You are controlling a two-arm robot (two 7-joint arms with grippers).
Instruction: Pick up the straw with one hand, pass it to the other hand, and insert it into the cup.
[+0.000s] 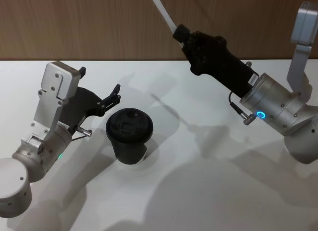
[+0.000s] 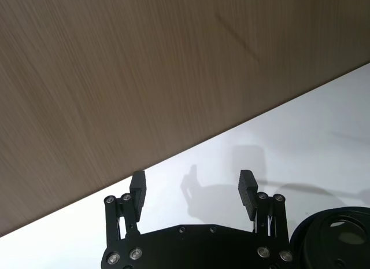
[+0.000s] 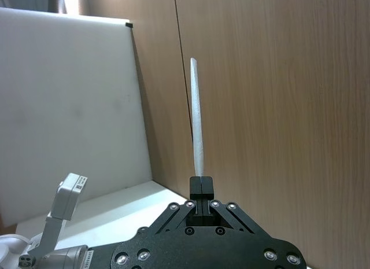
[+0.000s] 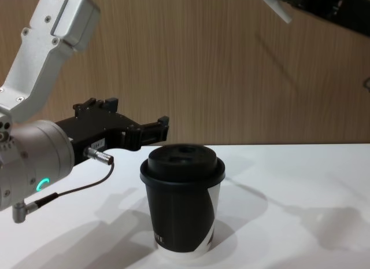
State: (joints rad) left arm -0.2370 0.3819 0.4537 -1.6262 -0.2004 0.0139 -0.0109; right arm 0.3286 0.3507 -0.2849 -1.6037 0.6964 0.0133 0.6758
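Note:
The black cup (image 1: 129, 136) with its domed lid stands upright on the white table, left of centre; the chest view shows a white curved patch low on the cup (image 4: 182, 208). My left gripper (image 1: 101, 79) hovers open just left of the lid, nothing between its fingers (image 2: 137, 188). The lid's edge (image 2: 335, 240) shows beside it in the left wrist view. My right gripper (image 1: 180, 33) is raised high at the back right, shut on the lower end of the straw (image 1: 161, 11). The white straw (image 3: 196, 124) sticks straight out beyond the fingertips (image 3: 201, 185). Its tip (image 4: 281, 12) shows up high in the chest view.
A wood-panelled wall (image 1: 99, 22) runs along the table's far edge (image 1: 149, 59). A white board (image 3: 69, 107) stands off to one side in the right wrist view. Bare white tabletop (image 1: 208, 191) lies right of and in front of the cup.

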